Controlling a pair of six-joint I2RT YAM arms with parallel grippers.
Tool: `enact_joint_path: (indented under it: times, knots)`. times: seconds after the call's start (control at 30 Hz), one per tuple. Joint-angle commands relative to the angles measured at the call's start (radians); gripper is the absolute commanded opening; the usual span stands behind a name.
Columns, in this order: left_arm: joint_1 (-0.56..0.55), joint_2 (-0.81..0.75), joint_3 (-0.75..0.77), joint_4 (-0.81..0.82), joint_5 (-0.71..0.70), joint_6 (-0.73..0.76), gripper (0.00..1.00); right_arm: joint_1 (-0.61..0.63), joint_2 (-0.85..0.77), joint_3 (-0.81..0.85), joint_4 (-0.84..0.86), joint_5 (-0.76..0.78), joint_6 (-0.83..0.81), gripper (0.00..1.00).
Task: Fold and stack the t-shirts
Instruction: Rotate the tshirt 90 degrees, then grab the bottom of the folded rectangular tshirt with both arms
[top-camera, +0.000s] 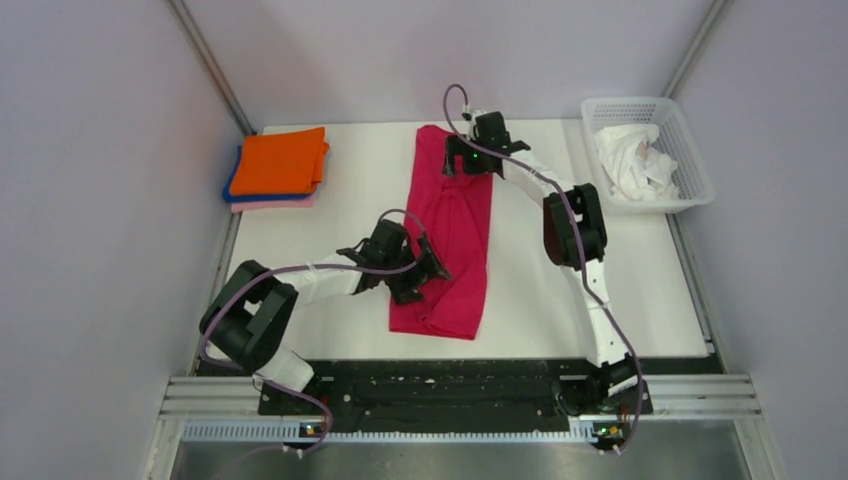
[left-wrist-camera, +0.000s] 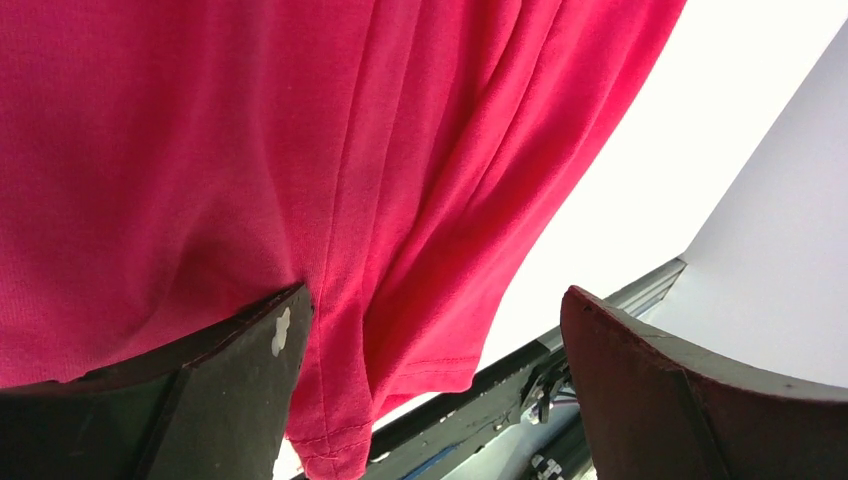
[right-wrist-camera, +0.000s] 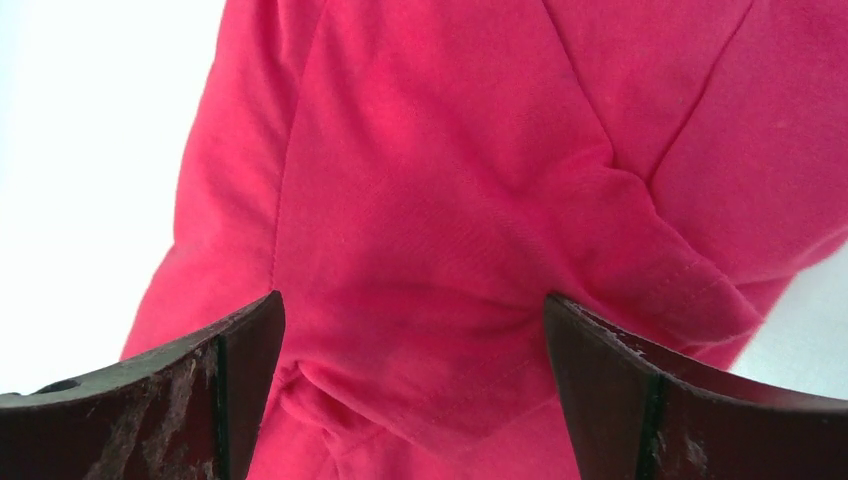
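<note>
Fixed camera above and behind the arm bases (top-camera: 288, 378), looking down on the white surface (top-camera: 340, 200). Left wrist camera looks through the left pincer (left-wrist-camera: 435, 300), very close to the near hem of the crimson-magenta t-shirt (top-camera: 465, 230); right wrist camera, through the right pincer (right-wrist-camera: 412, 302), equally close at its far end. All three share that shirt.

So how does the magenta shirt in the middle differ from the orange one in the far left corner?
The magenta shirt lies alone as a long, narrow, wrinkled strip. The orange shirt is a compact folded rectangle atop a blue shirt and a pale pink shirt. The open left gripper and right gripper are at the magenta one; nothing touches the orange one. Both are plain single-colour cloth.
</note>
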Motion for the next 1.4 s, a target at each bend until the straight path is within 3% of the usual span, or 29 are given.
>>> enact_joint_path:
  times: [0.0, 0.2, 0.27, 0.4, 0.6, 0.7, 0.83, 0.97, 1.1, 1.23, 1.37]
  knots:
    - [-0.015, 0.003, 0.043, -0.041, -0.063, 0.018, 0.99, -0.015, -0.038, 0.066, -0.099, 0.014, -0.129, 0.99]
    - [-0.014, -0.050, 0.162, -0.117, -0.101, 0.119, 0.99, -0.016, -0.148, 0.072, -0.110, -0.081, -0.085, 0.99]
    - [-0.015, -0.084, 0.204, -0.153, -0.104, 0.186, 0.99, -0.015, -0.228, -0.006, -0.101, -0.060, -0.034, 0.99]
    - [-0.015, -0.171, 0.234, -0.268, -0.130, 0.296, 0.99, -0.013, -0.493, -0.332, 0.018, -0.001, 0.064, 0.99]
    - [-0.013, -0.338, 0.163, -0.504, -0.331, 0.337, 0.98, 0.048, -0.906, -0.949, 0.042, 0.122, 0.270, 0.99]
    - [-0.011, -0.438, 0.052, -0.512, -0.354, 0.296, 0.97, 0.156, -1.080, -1.154, -0.023, 0.196, 0.378, 0.98]
    - [-0.011, -0.509, -0.112, -0.429, -0.313, 0.255, 0.87, 0.320, -1.253, -1.357, -0.037, 0.180, 0.499, 0.94]
    - [-0.012, -0.489, -0.180, -0.348, -0.242, 0.243, 0.72, 0.477, -1.334, -1.476, -0.046, 0.185, 0.560, 0.86]
    - [-0.011, -0.431, -0.225, -0.265, -0.236, 0.233, 0.60, 0.557, -1.329, -1.544, 0.042, 0.168, 0.599, 0.78]
    - [-0.012, -0.393, -0.246, -0.203, -0.224, 0.218, 0.50, 0.593, -1.290, -1.576, 0.119, 0.197, 0.638, 0.74]
    - [-0.011, -0.381, -0.278, -0.130, -0.195, 0.205, 0.48, 0.597, -1.252, -1.608, 0.189, 0.200, 0.663, 0.70]
